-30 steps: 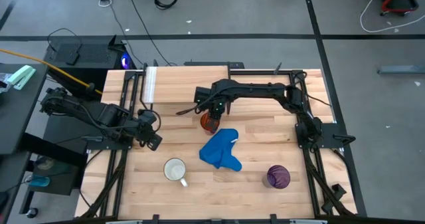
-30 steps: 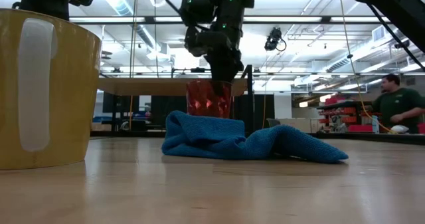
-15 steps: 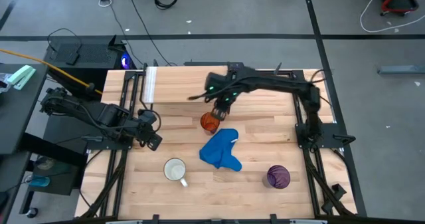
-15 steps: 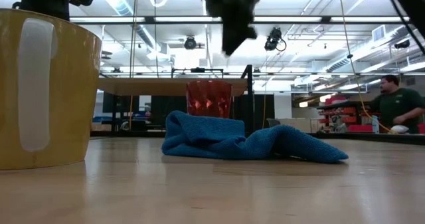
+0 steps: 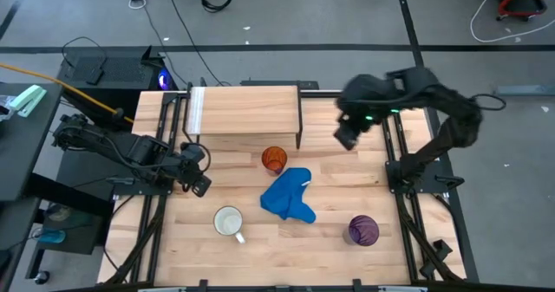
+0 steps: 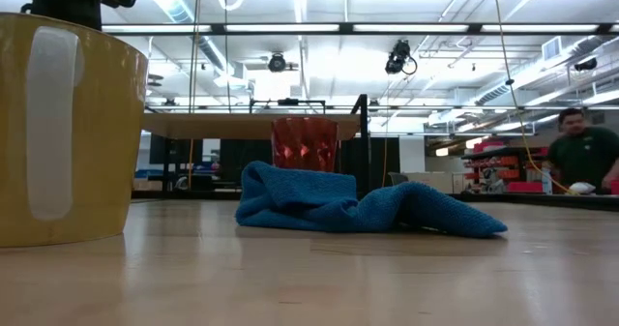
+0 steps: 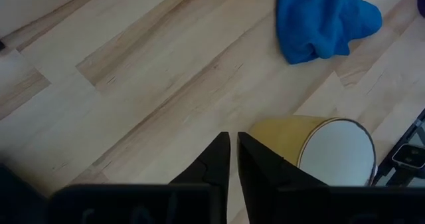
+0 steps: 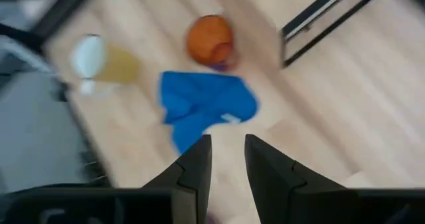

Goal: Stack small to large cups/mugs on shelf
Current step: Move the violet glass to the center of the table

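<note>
The small orange cup [image 5: 274, 159] [image 6: 305, 144] [image 8: 210, 40] stands upright on its base on the table, just near of the shelf [image 5: 247, 108]. The mug [image 5: 229, 222] [image 6: 58, 128] [image 7: 319, 151], yellow outside and white inside, stands near the table's near edge. The purple tumbler [image 5: 362, 230] stands at the near right. My right gripper [image 5: 345, 136] [image 8: 226, 164] hangs open in the air, right of the shelf, touching nothing. My left gripper [image 5: 201, 185] [image 7: 234, 161] waits shut at the table's left side, far-left of the mug.
A crumpled blue cloth [image 5: 289, 196] [image 6: 358, 202] lies between the orange cup and the near edge, in front of the cup in the low view. Black frame rails run along the table's left and right sides. A person [image 6: 585, 152] stands in the room beyond.
My right gripper has let go of the orange cup's rim, risen and swung away toward the table's right side, out of the low view. The orange cup has stayed standing where it was, and the left arm has kept still.
</note>
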Tool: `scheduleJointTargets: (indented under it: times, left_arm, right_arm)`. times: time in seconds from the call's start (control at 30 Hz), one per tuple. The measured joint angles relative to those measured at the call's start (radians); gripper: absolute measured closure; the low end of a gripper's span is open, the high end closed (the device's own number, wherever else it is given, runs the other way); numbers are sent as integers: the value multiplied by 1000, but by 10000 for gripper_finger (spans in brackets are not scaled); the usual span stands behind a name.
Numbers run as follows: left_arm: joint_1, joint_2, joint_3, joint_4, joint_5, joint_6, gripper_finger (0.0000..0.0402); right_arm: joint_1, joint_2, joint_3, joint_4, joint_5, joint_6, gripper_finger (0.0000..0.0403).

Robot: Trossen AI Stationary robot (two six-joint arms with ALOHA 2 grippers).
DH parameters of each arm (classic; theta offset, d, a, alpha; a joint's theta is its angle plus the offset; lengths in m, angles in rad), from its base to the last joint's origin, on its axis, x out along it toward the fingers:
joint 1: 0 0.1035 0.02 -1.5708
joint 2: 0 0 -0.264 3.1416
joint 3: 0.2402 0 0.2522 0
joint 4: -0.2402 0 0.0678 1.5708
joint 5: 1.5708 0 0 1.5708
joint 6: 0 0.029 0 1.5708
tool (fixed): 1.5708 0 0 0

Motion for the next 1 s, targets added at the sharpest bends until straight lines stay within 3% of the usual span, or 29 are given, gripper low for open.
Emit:
scheduleJointTargets:
  times: [0.23,0.53,0.7,0.83,1.0]
  left_arm:
    - [0,0,0,11,-19,57,373]
    - [0,0,0,20,-18,60,363]
    - [0,0,0,21,-18,9,369]
    - [0,0,0,22,-18,-5,371]
    - [0,0,0,40,-18,-10,363]
  right_arm:
    - [290,-68,0,0,58,303,304]
    - [651,35,-43,1,138,478,315]
    - [770,61,-237,4,92,593,323]
    - [826,19,-465,0,7,740,324]
    - [877,-47,-640,10,3,876,319]
